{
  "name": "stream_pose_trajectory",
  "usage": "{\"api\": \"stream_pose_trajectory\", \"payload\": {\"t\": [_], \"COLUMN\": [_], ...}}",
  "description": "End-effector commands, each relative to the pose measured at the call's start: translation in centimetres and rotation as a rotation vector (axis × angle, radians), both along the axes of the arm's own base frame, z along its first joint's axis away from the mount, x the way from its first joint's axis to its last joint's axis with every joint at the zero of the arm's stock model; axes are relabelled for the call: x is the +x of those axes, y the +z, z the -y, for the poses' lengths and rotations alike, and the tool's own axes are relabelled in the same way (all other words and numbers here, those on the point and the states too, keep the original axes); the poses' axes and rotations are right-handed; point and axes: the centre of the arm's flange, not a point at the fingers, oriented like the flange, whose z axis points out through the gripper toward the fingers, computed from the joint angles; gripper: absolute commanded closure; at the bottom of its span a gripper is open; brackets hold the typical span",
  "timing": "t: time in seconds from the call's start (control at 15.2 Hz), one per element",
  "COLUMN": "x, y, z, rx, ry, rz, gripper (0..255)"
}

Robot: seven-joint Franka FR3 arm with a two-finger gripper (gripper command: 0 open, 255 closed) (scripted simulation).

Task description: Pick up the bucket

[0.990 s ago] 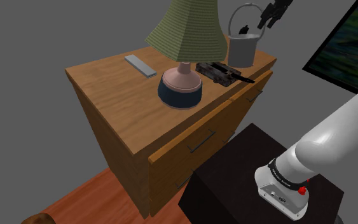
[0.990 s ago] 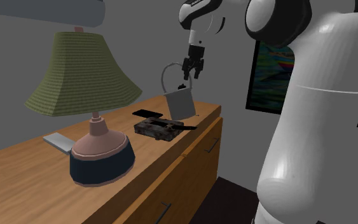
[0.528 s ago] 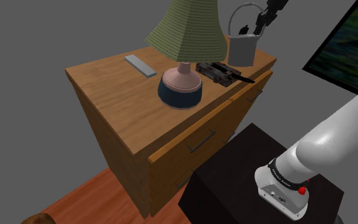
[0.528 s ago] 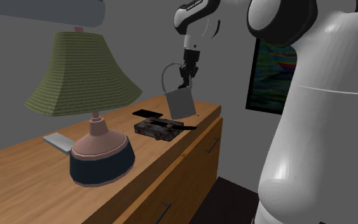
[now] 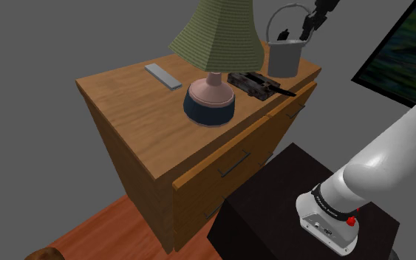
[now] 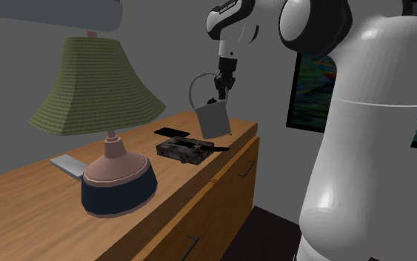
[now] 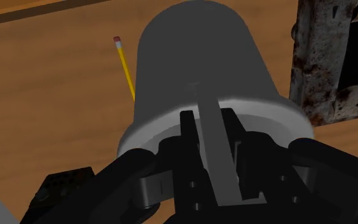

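While the lamp (image 5: 215,44) stands mid-dresser (image 5: 125,92), the grey bucket (image 5: 284,60) sits at the far corner, at 7 o'clock from the gripper (image 5: 307,28). Its 2 fingers clamp the bucket's raised handle (image 7: 217,153), so a lift should run toward 12 o'clock.

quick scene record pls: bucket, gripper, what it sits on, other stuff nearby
bucket: bucket, grey, handle raised, at the corner of the dresser top at the shoulder view's upper right
gripper: gripper above the bucket, shut on its handle
lifted: cannot tell whether the base is off the top
support: wooden dresser with drawers
nearby: rusty dark box beside the bucket; yellow pencil on the wood behind it; lamp with green shade; grey flat slab
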Motion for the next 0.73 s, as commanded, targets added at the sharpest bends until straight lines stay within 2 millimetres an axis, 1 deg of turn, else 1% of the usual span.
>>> {"api": "stream_pose_trajectory", "payload": {"t": [0.0, 0.66], "x": [1.9, 1.9], "y": [-3.7, 1.5], "z": [-0.6, -0.6], "rx": [0.035, 0.035], "ry": [0.006, 0.006], "rz": [-0.102, -0.102], "gripper": [255, 255]}}
